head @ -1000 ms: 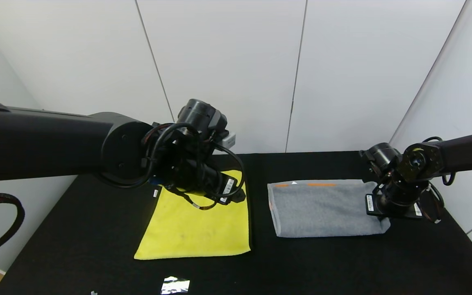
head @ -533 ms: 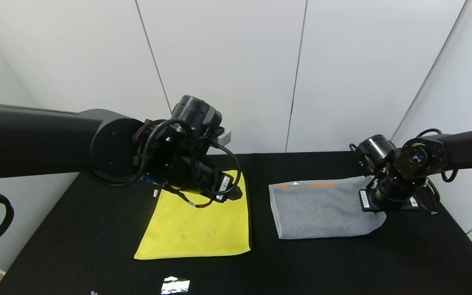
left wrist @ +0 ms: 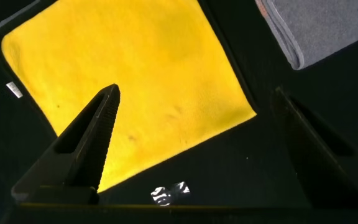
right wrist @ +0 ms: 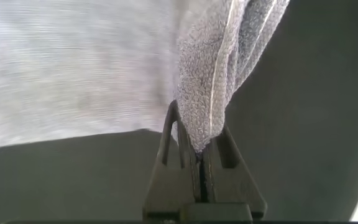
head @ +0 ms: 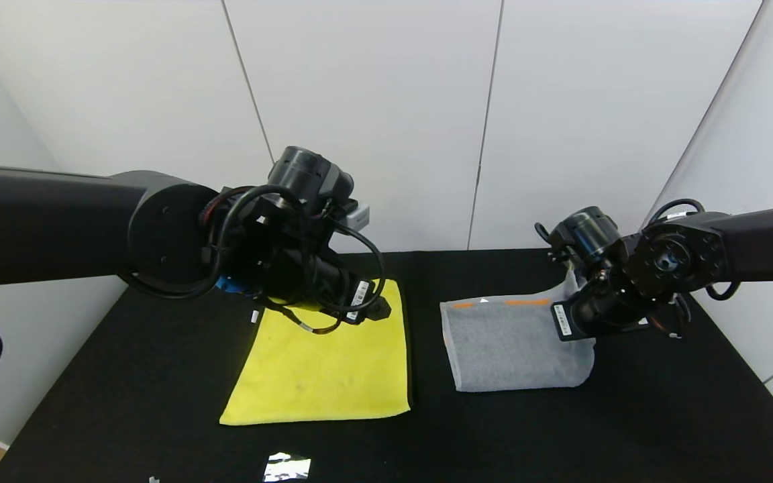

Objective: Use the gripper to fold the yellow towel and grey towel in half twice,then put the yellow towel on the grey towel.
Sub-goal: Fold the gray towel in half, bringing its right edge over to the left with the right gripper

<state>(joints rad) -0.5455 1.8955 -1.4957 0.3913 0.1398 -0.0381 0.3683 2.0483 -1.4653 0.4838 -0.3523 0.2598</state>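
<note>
The yellow towel (head: 323, 376) lies flat on the black table (head: 628, 429), left of centre, its small white tag (head: 254, 315) at the far left corner. My left gripper (head: 359, 305) hovers over its far edge. In the left wrist view this gripper (left wrist: 194, 93) is open, its fingers spread above the yellow towel (left wrist: 129, 74) and touching nothing. The grey towel (head: 507, 349) lies to the right, orange marks along its far edge. My right gripper (head: 578, 315) is shut on its right end, raised off the table. The right wrist view shows the bunched grey towel (right wrist: 216, 81) pinched in the gripper (right wrist: 199, 134).
A crumpled shiny scrap (head: 286, 466) lies near the table's front edge, also visible as the scrap (left wrist: 169, 194) in the left wrist view. White wall panels stand behind and at both sides. A black cable loop hangs at the far left.
My right gripper has risen and travelled left, carrying the grey towel's right end over the rest of it. The left arm has lifted slightly and drifted left.
</note>
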